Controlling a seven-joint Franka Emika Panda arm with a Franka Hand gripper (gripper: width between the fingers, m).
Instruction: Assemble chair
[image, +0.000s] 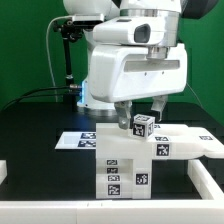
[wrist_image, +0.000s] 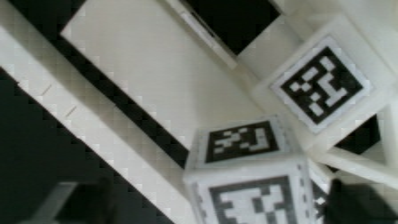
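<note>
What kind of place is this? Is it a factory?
Probably a robot test lab: one white robot arm over a black table, and white chair parts stuck with square tags.

No words, brand names or numbers could be read anywhere. The only signs were black-and-white square tags (wrist_image: 329, 85), which stood on the white chair parts (image: 120, 160) right beneath the gripper (image: 140, 110) and on the marker board (image: 64, 140) off to its side.
</note>
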